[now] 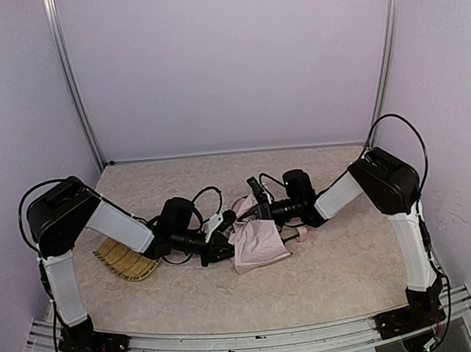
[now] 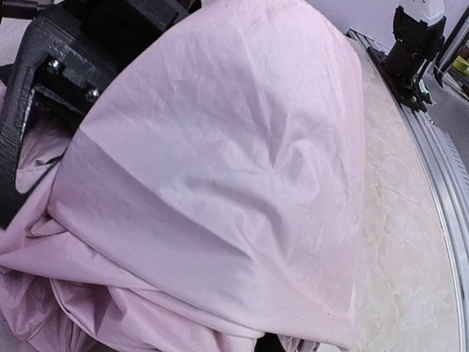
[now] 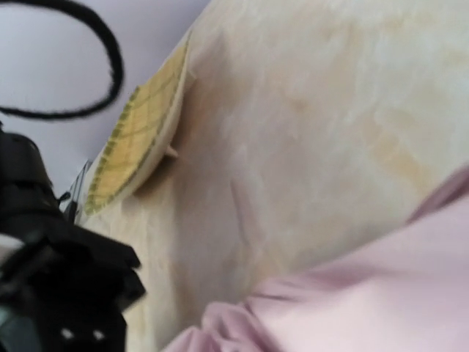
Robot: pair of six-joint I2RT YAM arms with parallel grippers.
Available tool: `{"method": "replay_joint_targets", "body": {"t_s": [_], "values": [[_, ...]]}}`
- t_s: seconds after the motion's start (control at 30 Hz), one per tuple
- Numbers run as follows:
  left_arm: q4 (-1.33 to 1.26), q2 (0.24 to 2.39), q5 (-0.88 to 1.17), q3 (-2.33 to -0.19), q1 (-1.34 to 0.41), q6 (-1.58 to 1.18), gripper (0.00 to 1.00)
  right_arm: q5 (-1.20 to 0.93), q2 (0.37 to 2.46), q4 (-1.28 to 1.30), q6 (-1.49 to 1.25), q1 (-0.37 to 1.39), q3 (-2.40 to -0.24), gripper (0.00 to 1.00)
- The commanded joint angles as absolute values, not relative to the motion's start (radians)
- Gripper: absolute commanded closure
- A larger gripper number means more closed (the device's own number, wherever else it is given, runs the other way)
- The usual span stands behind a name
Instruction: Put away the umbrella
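The only container on the table (image 1: 333, 278) is the woven straw tray (image 1: 124, 260), lying at the left side close to the wall. The left forearm passes over its far edge, and the part that shows is yellow weave crossed by darker green lines. From the right wrist it appears edge-on as a shallow curved rim (image 3: 139, 139), well apart from the cloth. The umbrella (image 1: 255, 244) is on the tabletop near the middle, between the two arms. It is a crumpled heap of pale pink canopy with a black shaft and pink handle poking out at its right side. The left gripper (image 1: 221, 247) is closed and sits right at the left edge of that heap. Its own camera sees little but a swell of pink fabric (image 2: 220, 183) draped over where the fingers would be, so I cannot tell whether cloth is pinched between them. The right gripper (image 1: 261, 212) is closed too, its tip at the far edge of the bundle. Its fingers do not show in its own view, only a pink fold (image 3: 366, 293) low in the corner, so what it has hold of I cannot say. Bare tabletop lies in front of the umbrella toward the metal rail (image 1: 248, 338), to the right below the right arm, and behind up to the back wall (image 1: 227, 62).
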State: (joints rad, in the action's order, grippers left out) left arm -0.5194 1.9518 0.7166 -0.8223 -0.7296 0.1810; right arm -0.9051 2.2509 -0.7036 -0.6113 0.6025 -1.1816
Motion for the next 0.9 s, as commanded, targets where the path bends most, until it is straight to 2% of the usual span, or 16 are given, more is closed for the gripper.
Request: {"method": "replay_joint_targets", "body": {"t_s": [0.0,0.2,0.27,0.4,0.57,0.73,0.87], "values": [[-0.347,1.939,0.702,-0.835,-0.734,0.259,0.92,-0.972,2.345,-0.733,-0.589,0.592,-1.180,1.00],[-0.158,1.780,0.555,-0.865,-0.704,0.289,0.45,-1.016,2.360,-0.782,-0.563,0.594,-1.125,1.00],[-0.123,1.728,0.568,-0.876,-0.684,0.288,0.35,-1.023,2.356,-0.771,-0.540,0.595,-1.127,1.00],[-0.175,1.719,0.618,-0.910,-0.657,0.191,0.30,-1.023,2.313,-0.789,-0.537,0.595,-1.131,1.00],[-0.196,1.857,0.601,-1.014,-0.660,0.051,0.28,-0.969,2.196,-0.861,-0.566,0.595,-1.110,1.00],[-0.225,1.935,0.601,-1.054,-0.673,0.003,0.18,-0.878,2.099,-0.961,-0.615,0.605,-1.044,1.00],[-0.287,1.977,0.680,-1.081,-0.693,-0.045,0.15,-0.847,2.096,-1.003,-0.625,0.620,-1.036,1.00]]}}
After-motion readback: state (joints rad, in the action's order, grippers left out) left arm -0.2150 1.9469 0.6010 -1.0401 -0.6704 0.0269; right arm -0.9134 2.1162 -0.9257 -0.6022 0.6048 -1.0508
